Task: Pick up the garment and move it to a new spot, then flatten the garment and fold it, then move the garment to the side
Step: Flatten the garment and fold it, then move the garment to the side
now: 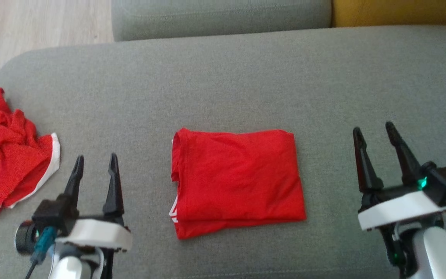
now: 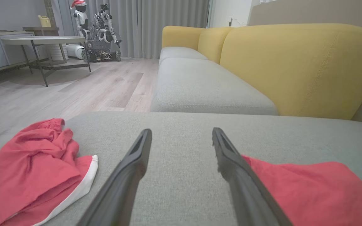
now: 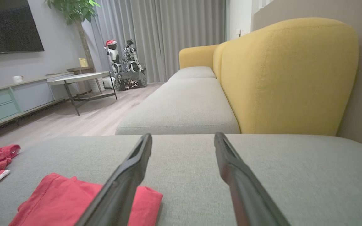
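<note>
Grey cushion (image 1: 223, 77): folded red garment (image 1: 236, 180) between left gripper (image 1: 96, 157), right gripper (image 1: 373, 127), touching neither.

You face a grey sofa seat (image 1: 223, 77) that spreads from nine to three o'clock. At twelve o'clock a second grey cushion (image 1: 219, 15) lies just beyond it, with a yellow backrest (image 1: 393, 11) at one o'clock. Pale wood floor (image 1: 33, 23) shows at eleven o'clock. In the right wrist view, grey curtains (image 3: 168, 34) hang at twelve o'clock, a dark television (image 3: 8, 25) and a leafy plant (image 3: 71, 9) sit at ten, and a low cabinet (image 3: 2, 103) with greenish drawers and a side table (image 3: 77, 78) stand at nine. The light is soft and even.
</note>
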You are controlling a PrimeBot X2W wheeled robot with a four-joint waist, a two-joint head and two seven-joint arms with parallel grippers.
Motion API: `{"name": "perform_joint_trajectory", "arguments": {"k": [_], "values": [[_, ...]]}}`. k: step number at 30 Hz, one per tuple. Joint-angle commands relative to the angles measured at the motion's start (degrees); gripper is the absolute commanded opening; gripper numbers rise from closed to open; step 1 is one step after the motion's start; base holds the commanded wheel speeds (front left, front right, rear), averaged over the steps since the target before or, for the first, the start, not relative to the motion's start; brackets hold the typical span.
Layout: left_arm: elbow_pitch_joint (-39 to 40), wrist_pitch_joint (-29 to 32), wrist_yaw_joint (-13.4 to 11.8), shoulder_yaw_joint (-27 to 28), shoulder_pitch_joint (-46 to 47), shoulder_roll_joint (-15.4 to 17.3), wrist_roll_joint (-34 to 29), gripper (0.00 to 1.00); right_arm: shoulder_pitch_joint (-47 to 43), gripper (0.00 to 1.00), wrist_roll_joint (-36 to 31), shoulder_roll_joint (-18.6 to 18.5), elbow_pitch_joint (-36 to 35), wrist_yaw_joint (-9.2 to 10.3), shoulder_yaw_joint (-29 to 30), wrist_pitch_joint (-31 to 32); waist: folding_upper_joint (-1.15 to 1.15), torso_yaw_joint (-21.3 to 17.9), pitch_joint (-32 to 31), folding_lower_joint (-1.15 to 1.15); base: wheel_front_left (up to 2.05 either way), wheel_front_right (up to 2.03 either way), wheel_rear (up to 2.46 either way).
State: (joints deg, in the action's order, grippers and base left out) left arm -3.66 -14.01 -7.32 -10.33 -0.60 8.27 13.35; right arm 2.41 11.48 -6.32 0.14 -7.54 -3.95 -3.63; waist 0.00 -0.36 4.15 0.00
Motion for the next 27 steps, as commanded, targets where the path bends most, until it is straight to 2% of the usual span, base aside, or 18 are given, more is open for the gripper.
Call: {"name": "perform_joint_trajectory", "arguments": {"k": [1,13,27], "values": [[2.05,0.12,-0.32,2.36,1.0,1.23,0.4,1.0,0.61,1.0,-0.47,-0.14,-2.46,0.05,-0.87,0.37,0.0,-0.07,-0.99,0.0,0.0,0.0,0.0],[3.76,2.03,-0.65,1.31,-4.13,2.16,0.68,1.0,-6.64,1.0,-1.27,0.95,-6.82,0.05,0.81,3.75,0.0,0.16,-4.91,0.0,0.0,0.0,0.0],[4.8,2.79,-0.92,0.23,-4.92,2.71,0.64,1.0,-8.37,1.0,-1.81,1.89,-8.12,0.05,2.09,5.42,0.0,0.2,-5.23,0.0,0.0,0.0,0.0]]}}
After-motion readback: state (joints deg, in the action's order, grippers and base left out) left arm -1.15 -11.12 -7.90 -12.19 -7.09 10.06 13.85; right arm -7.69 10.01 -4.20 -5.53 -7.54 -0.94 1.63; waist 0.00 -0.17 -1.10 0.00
